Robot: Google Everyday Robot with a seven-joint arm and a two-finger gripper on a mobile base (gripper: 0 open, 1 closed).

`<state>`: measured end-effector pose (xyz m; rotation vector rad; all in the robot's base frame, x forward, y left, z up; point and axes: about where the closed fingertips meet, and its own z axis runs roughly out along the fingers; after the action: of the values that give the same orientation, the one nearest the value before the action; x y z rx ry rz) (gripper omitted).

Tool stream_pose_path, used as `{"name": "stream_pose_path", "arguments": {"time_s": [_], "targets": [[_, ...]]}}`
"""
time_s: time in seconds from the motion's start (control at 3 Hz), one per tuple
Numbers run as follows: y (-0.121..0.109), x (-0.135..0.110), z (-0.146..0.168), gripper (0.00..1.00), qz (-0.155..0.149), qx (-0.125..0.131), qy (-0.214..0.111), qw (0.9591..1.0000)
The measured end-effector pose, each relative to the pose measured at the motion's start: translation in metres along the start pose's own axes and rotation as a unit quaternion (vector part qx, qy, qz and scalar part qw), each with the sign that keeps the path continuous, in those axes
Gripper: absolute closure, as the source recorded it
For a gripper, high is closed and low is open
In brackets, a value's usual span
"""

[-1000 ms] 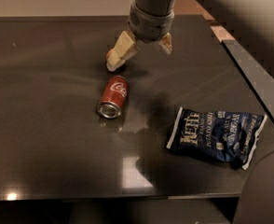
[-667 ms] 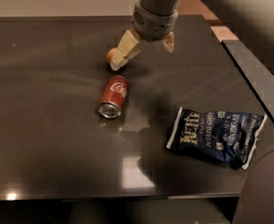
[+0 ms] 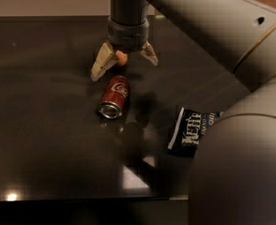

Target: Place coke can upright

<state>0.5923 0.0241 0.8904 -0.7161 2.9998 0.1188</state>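
The coke can point(image 3: 114, 96), red with white script and a silver end, lies on its side on the dark table point(image 3: 39, 125), its silver end toward the front left. My gripper point(image 3: 124, 64) hangs just above and behind the can, open, with its two tan fingers point(image 3: 102, 63) spread and nothing between them. It does not touch the can.
A small round orange fruit point(image 3: 121, 57) sits on the table behind the gripper. A dark blue chip bag point(image 3: 190, 131) lies to the right of the can, partly hidden by my arm point(image 3: 241, 163), which fills the right side.
The gripper has come forward and down, still just behind the can. The can and the bag have not moved.
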Motion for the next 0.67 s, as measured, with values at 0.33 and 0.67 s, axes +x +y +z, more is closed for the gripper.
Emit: {"name": "stream_pose_path", "arguments": {"time_s": [0.33,0.67], "targets": [[0.0165,-0.0034,0.0153,0.00,0.051,0.003,0.018,0.9985],[0.0204,-0.0014,0.0241,0.00,0.105,0.014,0.021,0.9941]]}}
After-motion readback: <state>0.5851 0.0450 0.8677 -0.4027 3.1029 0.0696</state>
